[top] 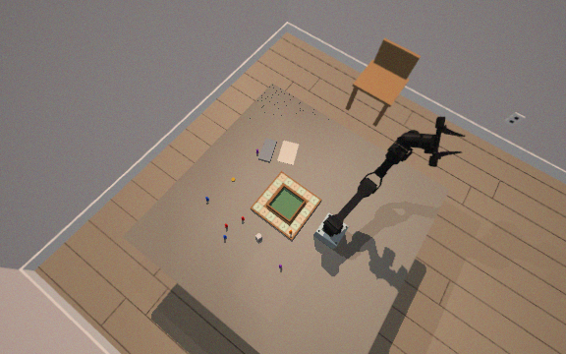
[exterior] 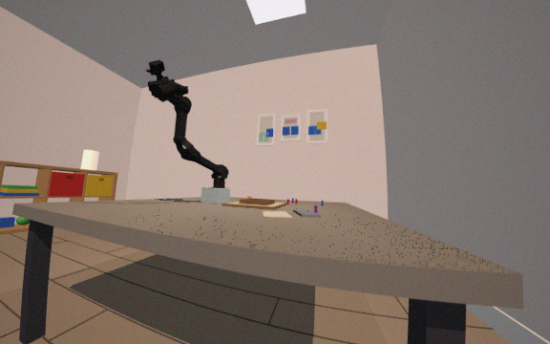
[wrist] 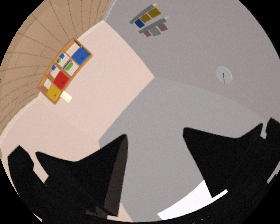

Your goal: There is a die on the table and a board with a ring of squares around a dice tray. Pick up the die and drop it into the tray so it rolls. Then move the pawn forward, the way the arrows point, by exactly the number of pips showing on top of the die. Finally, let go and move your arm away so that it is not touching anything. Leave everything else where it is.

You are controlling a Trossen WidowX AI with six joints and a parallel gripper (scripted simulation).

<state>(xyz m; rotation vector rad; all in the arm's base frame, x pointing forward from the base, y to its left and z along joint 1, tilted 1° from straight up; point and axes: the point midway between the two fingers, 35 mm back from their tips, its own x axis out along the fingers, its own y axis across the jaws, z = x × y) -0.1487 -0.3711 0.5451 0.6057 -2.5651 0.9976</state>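
The white die (top: 258, 237) lies on the table, outside the board and off its lower-left side in the top view; its pips are too small to read. The board (top: 307, 219) (exterior: 233, 205) has a ring of arrowed squares around the green dice tray (top: 287, 203), which is empty. An orange pawn (top: 290, 232) stands on the board near its bottom corner. My gripper (top: 462, 144) (wrist: 156, 135) is open and empty, raised high and far from the die and the board, past the arm's base, with its fingers pointing away from the table's objects.
Red pawns (top: 243, 218) (top: 226, 226), blue pawns (top: 225, 237) (top: 207, 199) and a purple pawn (top: 280, 266) stand around the die. A yellow disc (top: 233, 179) lies farther off. A grey slab (top: 267, 150) (exterior: 306, 213), a pale card (top: 288, 152) (exterior: 277, 214) and another purple pawn (top: 257, 151) (exterior: 316, 208) are beyond the board.
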